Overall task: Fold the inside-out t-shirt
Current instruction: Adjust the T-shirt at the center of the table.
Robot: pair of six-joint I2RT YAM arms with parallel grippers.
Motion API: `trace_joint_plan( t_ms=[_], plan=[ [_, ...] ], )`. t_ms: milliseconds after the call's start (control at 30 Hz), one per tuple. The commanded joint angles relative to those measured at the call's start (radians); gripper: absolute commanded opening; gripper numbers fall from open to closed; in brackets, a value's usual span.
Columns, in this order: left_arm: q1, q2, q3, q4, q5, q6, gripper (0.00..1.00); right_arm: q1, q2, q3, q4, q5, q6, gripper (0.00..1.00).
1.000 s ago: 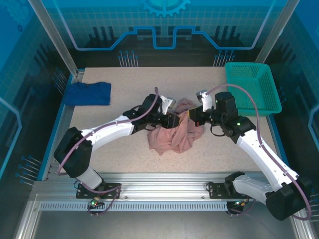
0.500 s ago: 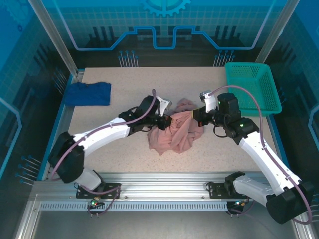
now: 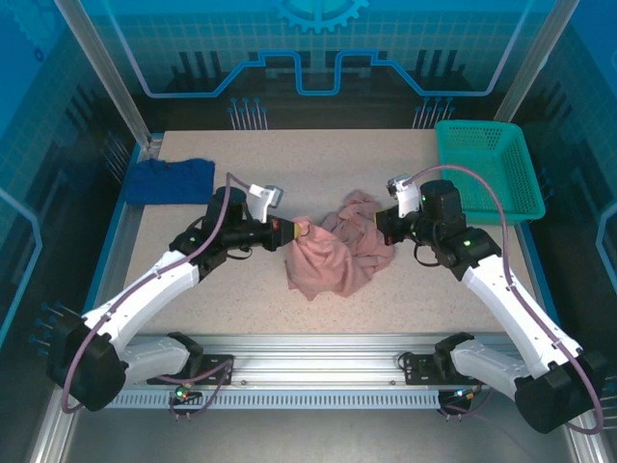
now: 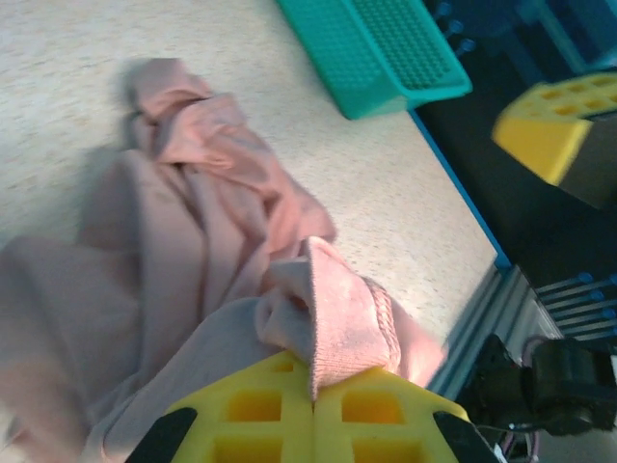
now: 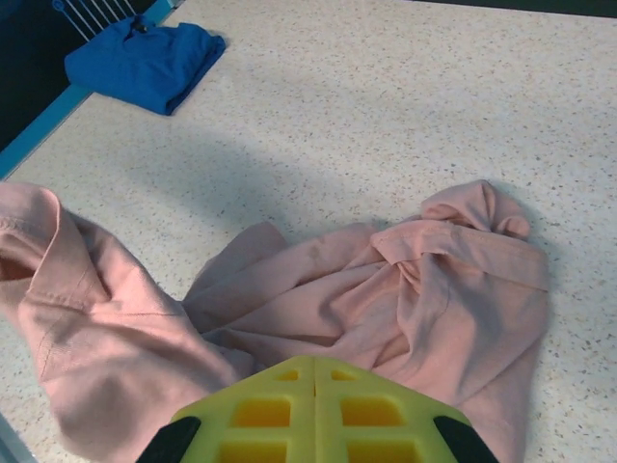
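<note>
First, top view, risk: could lose the pink hem from the left gripper [image 3: 299,230] if pulled farther from the green basket [image 3: 479,127]; might drag the heap instead of spreading it.
Top view, shirt: lies crumpled as the inside-out t-shirt [image 3: 333,262], left of the basket, between both grippers, with the right gripper [image 3: 374,224] at its basket-side edge.
Left wrist, grip: pinches a ribbed hem at the very pad tips [image 4: 313,391]; looks easy to slip.
Left wrist, shirt: trails from the pads toward the basket.
Right wrist, grip: stands closed [image 5: 315,367]; cannot tell whether any fabric is caught.
Right wrist, shirt: heaps just beyond the fingertips, away from the basket, well short of the dark blue cloth [image 5: 145,63].
Right wrist, risk: may leave that edge unanchored, letting everything slide.
</note>
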Motion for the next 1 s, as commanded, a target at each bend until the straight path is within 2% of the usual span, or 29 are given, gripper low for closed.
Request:
trace_joint_plan(
  t_ms=[0,100,233,367,467,567,700,767,800,867,933,967],
  plan=[
    [-0.001,0.017,0.012,-0.108,-0.098,0.016,0.00,0.021,0.016,0.003,0.066,-0.105,0.018,0.00],
    [-0.003,0.075,0.015,-0.152,-0.139,0.029,0.00,0.063,0.059,-0.006,0.134,-0.191,0.051,0.00],
    [-0.012,0.071,-0.005,-0.087,-0.099,-0.012,0.00,0.191,0.121,0.002,0.122,-0.138,0.001,0.01],
    [-0.014,0.053,0.003,-0.070,-0.078,-0.025,0.00,0.345,0.165,-0.027,0.163,-0.054,-0.043,0.29],
    [-0.014,0.046,0.006,-0.071,-0.068,-0.028,0.00,0.415,0.222,-0.022,0.169,0.050,-0.083,0.43],
    [-0.019,0.039,0.004,-0.073,-0.066,-0.027,0.00,0.427,0.285,-0.002,0.176,0.122,-0.107,0.48],
    [-0.021,0.029,0.004,-0.077,-0.068,-0.027,0.00,0.429,0.357,0.024,0.193,0.155,-0.131,0.50],
    [-0.021,0.025,0.002,-0.073,-0.069,-0.030,0.00,0.431,0.391,0.040,0.190,0.162,-0.137,0.49],
    [-0.022,0.026,0.003,-0.070,-0.071,-0.030,0.00,0.432,0.397,0.041,0.191,0.179,-0.135,0.43],
    [-0.022,0.028,0.002,-0.074,-0.092,-0.030,0.00,0.426,0.376,0.038,0.184,0.226,-0.129,0.21],
    [-0.022,0.036,0.005,-0.094,-0.144,-0.026,0.00,0.402,0.319,0.020,0.176,0.220,-0.114,0.06],
    [-0.021,0.042,0.009,-0.112,-0.185,-0.022,0.00,0.376,0.282,0.009,0.172,0.179,-0.097,0.01]
  ],
)
